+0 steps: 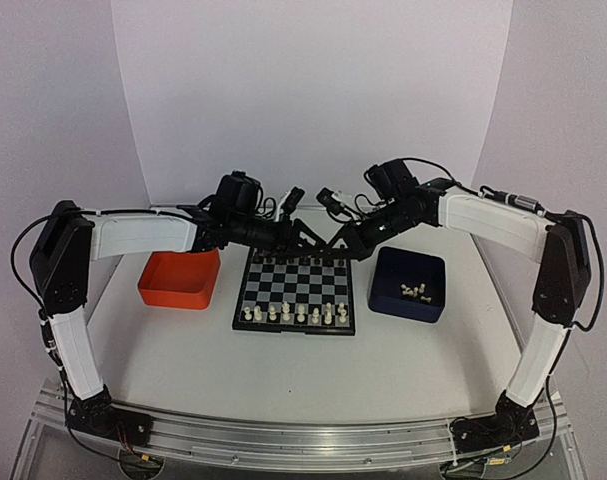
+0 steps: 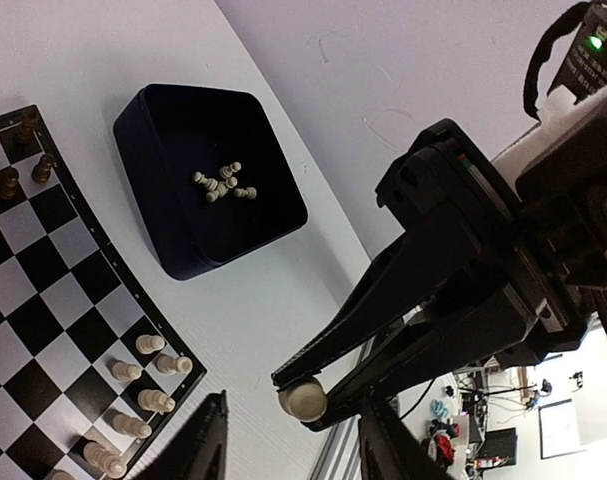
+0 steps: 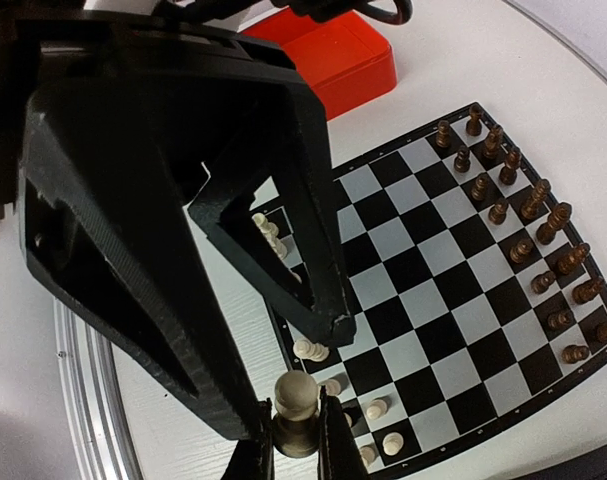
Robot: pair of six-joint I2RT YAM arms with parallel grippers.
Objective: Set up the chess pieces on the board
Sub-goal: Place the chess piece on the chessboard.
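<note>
The board (image 1: 296,290) holds cream chess pieces (image 1: 295,314) on its near rows and dark ones on the far rows. Above the board's far edge the two grippers meet. My right gripper (image 3: 295,405) is shut on a cream pawn (image 3: 295,392). In the left wrist view that pawn (image 2: 305,400) sits pinched at the tips of the right gripper's fingers (image 2: 383,310). My left gripper (image 2: 293,395) stands open, one finger on each side of the pawn and neither touching it. In the right wrist view, the left gripper's broad fingers (image 3: 303,230) loom over the board (image 3: 433,270).
A dark blue tray (image 1: 393,275) right of the board holds several loose cream pieces (image 1: 415,291). An orange tray (image 1: 178,272) sits left of the board. White walls close in the back and sides. An aluminium rail runs along the near edge.
</note>
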